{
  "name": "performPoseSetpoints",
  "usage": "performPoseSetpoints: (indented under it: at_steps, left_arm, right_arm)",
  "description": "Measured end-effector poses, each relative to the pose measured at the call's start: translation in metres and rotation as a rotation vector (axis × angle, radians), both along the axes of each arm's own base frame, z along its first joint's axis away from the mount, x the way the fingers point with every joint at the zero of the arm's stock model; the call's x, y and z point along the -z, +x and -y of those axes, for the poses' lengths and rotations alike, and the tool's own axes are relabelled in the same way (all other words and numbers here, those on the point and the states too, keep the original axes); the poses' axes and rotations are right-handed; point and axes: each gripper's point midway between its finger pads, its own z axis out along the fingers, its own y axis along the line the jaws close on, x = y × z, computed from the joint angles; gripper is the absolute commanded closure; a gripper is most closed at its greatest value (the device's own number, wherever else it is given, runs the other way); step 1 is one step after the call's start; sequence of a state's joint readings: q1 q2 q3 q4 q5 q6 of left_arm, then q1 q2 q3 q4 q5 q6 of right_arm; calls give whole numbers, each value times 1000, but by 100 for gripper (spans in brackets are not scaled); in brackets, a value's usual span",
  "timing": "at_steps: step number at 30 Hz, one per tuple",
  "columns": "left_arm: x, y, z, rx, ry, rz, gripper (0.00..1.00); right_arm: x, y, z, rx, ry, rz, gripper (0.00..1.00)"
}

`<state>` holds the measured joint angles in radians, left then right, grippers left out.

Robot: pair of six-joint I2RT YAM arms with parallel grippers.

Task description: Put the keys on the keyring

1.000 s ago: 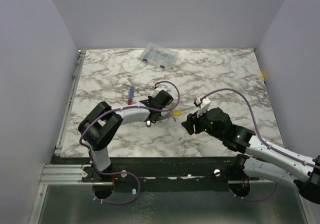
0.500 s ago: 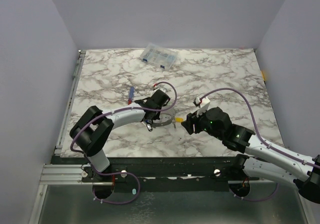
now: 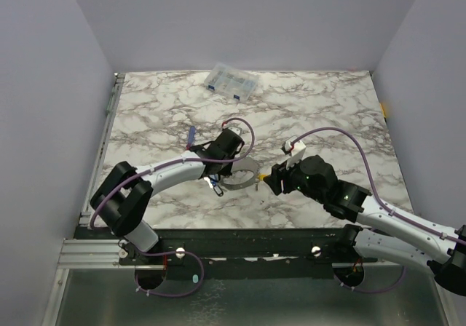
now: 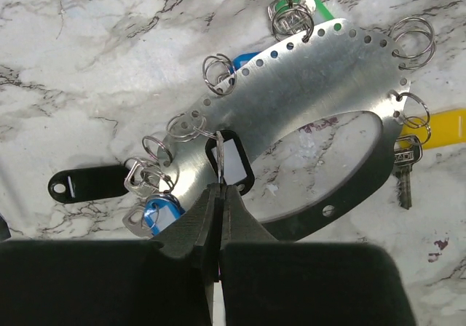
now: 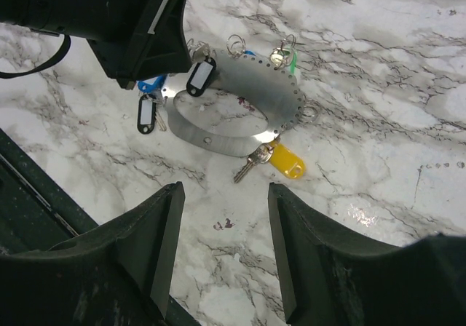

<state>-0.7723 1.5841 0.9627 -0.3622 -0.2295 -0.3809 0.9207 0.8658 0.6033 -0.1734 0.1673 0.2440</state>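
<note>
left tool (image 4: pixel 218 186) pressed together, pinching black-tagged key (image 4: pixel 228 163) at keyring (image 4: pixel 313 86) rim | right tool (image 5: pixel 222 195) spread, empty | keyring dragged nearer, mid-tabletop (image 3: pixel 328 108), just left of right tool | likely readied for right tool's reach

Left wrist view: the green tag (image 4: pixel 314 4) lies just inside the top edge, the yellow tag (image 4: pixel 445 126) is cut off by the right edge. One blue tag (image 4: pixel 159 214) lies half behind the left gripper (image 4: pixel 218 189), whose closed fingertips pinch something too thin to identify. Right wrist view: that gripper covers the upper-left part of the keyring (image 5: pixel 247 73). Top view: the keys (image 3: pixel 212 183) are too small to tell apart.
</note>
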Motion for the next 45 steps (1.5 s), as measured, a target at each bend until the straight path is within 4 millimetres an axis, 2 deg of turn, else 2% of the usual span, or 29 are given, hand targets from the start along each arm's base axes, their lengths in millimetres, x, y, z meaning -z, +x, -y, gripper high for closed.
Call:
performPoseSetpoints:
  at_steps: [12, 20, 23, 25, 26, 28, 32, 36, 38, 41, 45]
  left_arm:
    - [-34, 0, 7, 15, -79, 52, 100]
    - [-76, 10, 17, 20, -149, 119, 100]
    - [-85, 14, 19, 21, -162, 137, 80]
    - [-82, 14, 18, 19, -153, 130, 64]
    - [-79, 14, 18, 18, -148, 125, 60]
    - [-67, 15, 17, 6, -125, 105, 56]
    - [-28, 7, 7, -12, -49, 28, 51]
    - [5, -2, -2, -13, 18, -41, 51]
    - [14, -5, -5, -14, 34, -58, 52]
    - [21, -5, -6, -20, 44, -64, 53]
    - [22, 1, -4, -36, 40, -43, 58]
  right_arm:
    - [-2, 0, 0, 1, 4, 3, 41]
    - [-11, 0, 3, 9, 27, 26, 41]
    - [-11, 0, 3, 10, 26, 26, 41]
    - [-11, 0, 3, 10, 26, 26, 41]
    - [-11, 0, 3, 10, 27, 26, 41]
    - [-10, 0, 3, 10, 25, 24, 41]
    - [-9, 1, 2, 10, 20, 20, 41]
    - [-8, 1, 2, 10, 18, 19, 41]
    - [-7, 1, 2, 10, 15, 17, 41]
    - [-5, 1, 2, 10, 9, 12, 41]
    - [-4, 1, 2, 10, 8, 11, 41]
